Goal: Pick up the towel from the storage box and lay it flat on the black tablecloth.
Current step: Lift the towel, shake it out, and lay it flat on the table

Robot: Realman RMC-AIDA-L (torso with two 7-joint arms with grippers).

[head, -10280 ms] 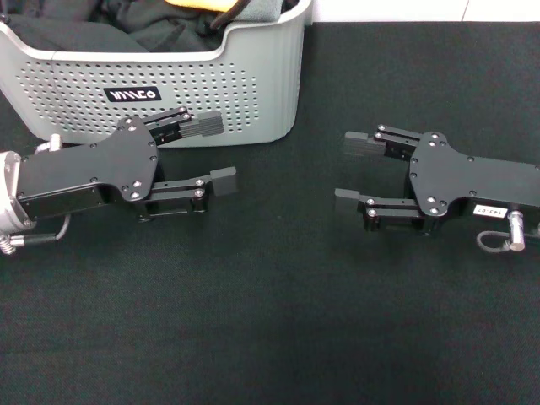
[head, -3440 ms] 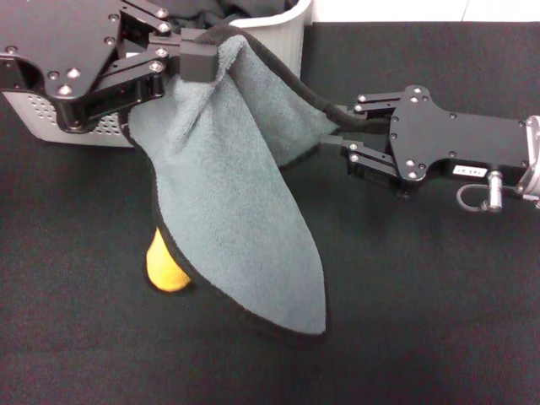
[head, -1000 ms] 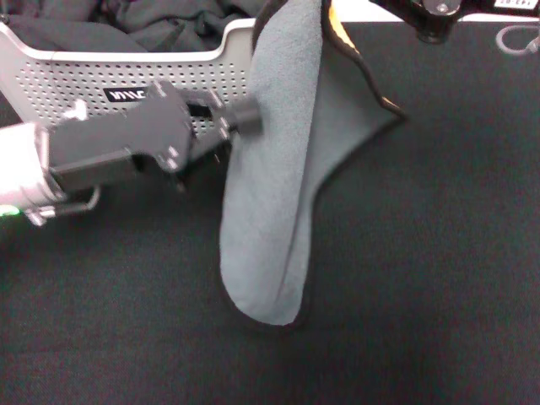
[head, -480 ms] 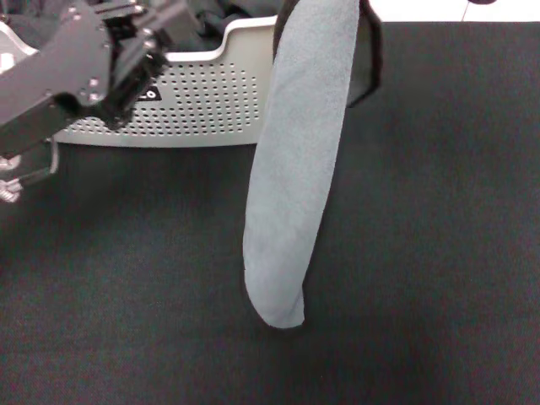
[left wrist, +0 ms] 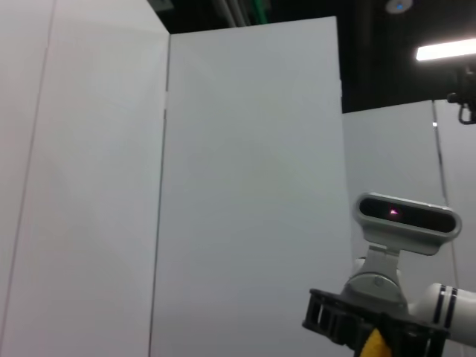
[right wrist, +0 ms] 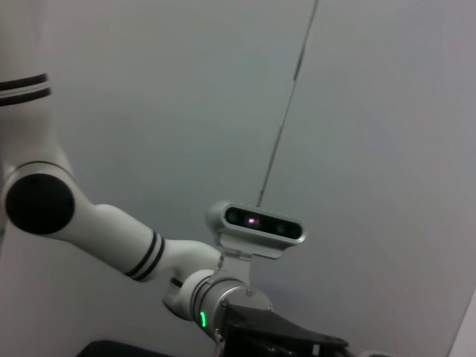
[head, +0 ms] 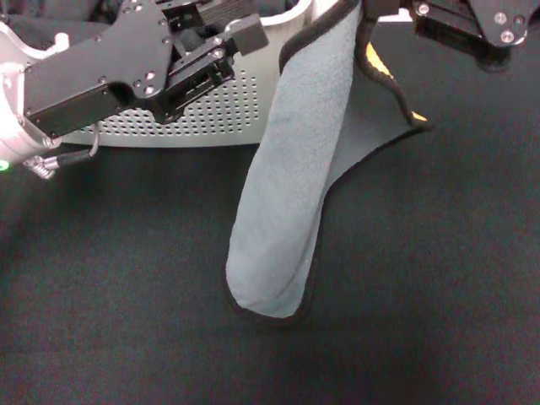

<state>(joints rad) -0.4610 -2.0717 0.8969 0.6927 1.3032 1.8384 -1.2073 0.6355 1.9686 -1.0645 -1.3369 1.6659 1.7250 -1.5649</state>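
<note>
**Head view: towel hanging from the right gripper, not yet spread**

Head view showed the left gripper (head: 221, 38) raised at the far left of the black tablecloth (head: 439, 278), in front of the storage box (head: 211, 114) that stood at the tablecloth's far left edge. Its fingers were nearly closed and pinched nothing, and they pointed toward the hanging cloth just beside them without touching it. Dark cloths (head: 38, 10) lay in the box behind the arm.

Toward the middle, the towel (head: 287, 194) was out of the box. It hung in a long fold from the far edge of the tablecloth down toward the near middle, and its lower end seemed to rest on the fabric. A second flap spread out to the right, with something yellow (head: 375, 61) showing along its black border.

At the far right edge, the right gripper (head: 396, 10) held the towel's top edge; its fingertips were cut off by the frame, so I could not tell how they stood, though the hang of the cloth suggested a pinch there. The wrist views looked mostly at white walls and the other arm, with a yellow bit of the towel at the right gripper in the left one.

To lay it flat well, the free left gripper would probably need to take a top corner away from the right one's hold, so the fold opens. Both should then lower together and drag gently, letting the bottom hem settle first so no crease gets trapped.
</note>
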